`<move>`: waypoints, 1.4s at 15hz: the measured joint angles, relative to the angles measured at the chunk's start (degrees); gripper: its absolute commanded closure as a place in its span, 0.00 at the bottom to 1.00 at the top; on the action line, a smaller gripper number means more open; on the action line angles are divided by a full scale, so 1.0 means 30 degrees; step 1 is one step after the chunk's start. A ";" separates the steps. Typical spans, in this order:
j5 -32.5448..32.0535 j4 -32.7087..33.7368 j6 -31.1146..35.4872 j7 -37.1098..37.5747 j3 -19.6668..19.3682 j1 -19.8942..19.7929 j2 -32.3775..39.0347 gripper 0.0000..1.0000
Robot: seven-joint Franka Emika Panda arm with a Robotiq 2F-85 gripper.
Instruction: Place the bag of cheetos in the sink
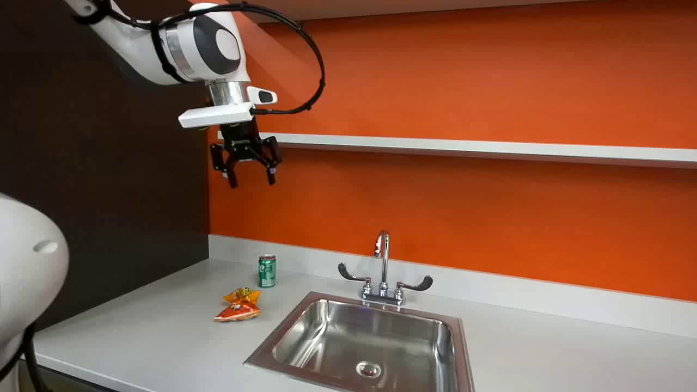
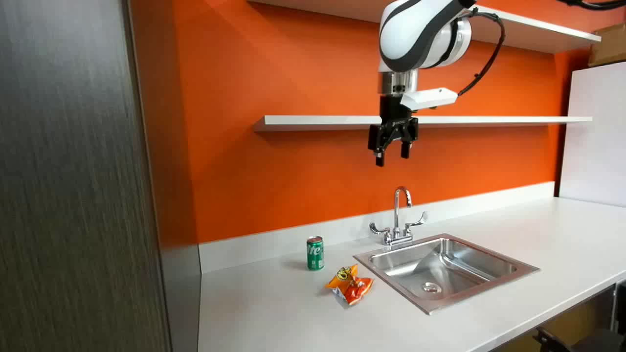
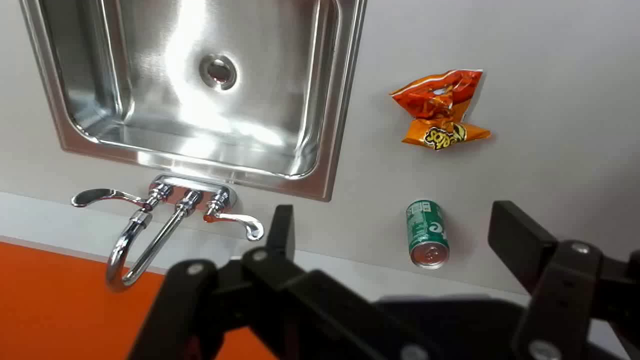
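Note:
The bag of cheetos is a small crinkled orange-red bag with yellow and black marks. It lies on the counter beside the sink, also in an exterior view and the wrist view. The stainless-steel sink has a flat rim, seen also in an exterior view and at the upper left of the wrist view. Its basin holds nothing. My gripper is open and empty, high above the counter, fingers pointing down. It shows also in an exterior view and the wrist view.
A green can stands behind the bag, near the backsplash; the wrist view shows it between my fingers, far below. The chrome faucet with two handles rises behind the sink. A white shelf runs along the orange wall behind my gripper. A dark panel borders the counter.

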 measured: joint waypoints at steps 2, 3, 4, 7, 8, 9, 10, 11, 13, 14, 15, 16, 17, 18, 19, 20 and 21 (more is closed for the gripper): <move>0.0000 0.0000 0.0000 0.0000 0.0000 0.0000 0.0005 0.00; 0.0000 -0.0002 0.0000 0.0001 -0.0004 0.0000 0.0006 0.00; 0.0000 -0.0004 -0.0050 0.0001 -0.0007 0.0000 0.0031 0.00; 0.0000 0.0000 -0.0504 0.0005 0.0009 0.0047 0.0412 0.00; 0.0000 0.0002 -0.0743 0.0005 0.0021 0.0117 0.0640 0.00; 0.0000 0.0004 -0.0977 0.0006 0.0045 0.0241 0.0910 0.00; 0.0008 0.0004 -0.1114 0.0012 0.0063 0.0410 0.1198 0.00; 0.0039 0.0002 -0.1146 0.0023 0.0097 0.0615 0.1515 0.00; 0.0214 -0.0003 -0.1097 0.0049 0.0187 0.1042 0.2148 0.00; 0.0376 -0.0007 -0.1036 0.0058 0.0253 0.1243 0.2461 0.00; 0.0502 -0.0020 -0.0881 0.0071 0.0309 0.1444 0.2781 0.00; 0.0560 -0.0035 -0.0676 0.0114 0.0372 0.1609 0.3101 0.00; 0.0590 -0.0055 -0.0411 0.0161 0.0447 0.1726 0.3438 0.00; 0.0597 -0.0083 -0.0127 0.0211 0.0515 0.1800 0.3765 0.00; 0.0597 -0.0109 0.0184 0.0268 0.0542 0.1881 0.4125 0.00; 0.0597 -0.0149 0.0558 0.0330 0.0564 0.1930 0.4496 0.00; 0.0589 -0.0181 0.0913 0.0395 0.0596 0.1949 0.4893 0.00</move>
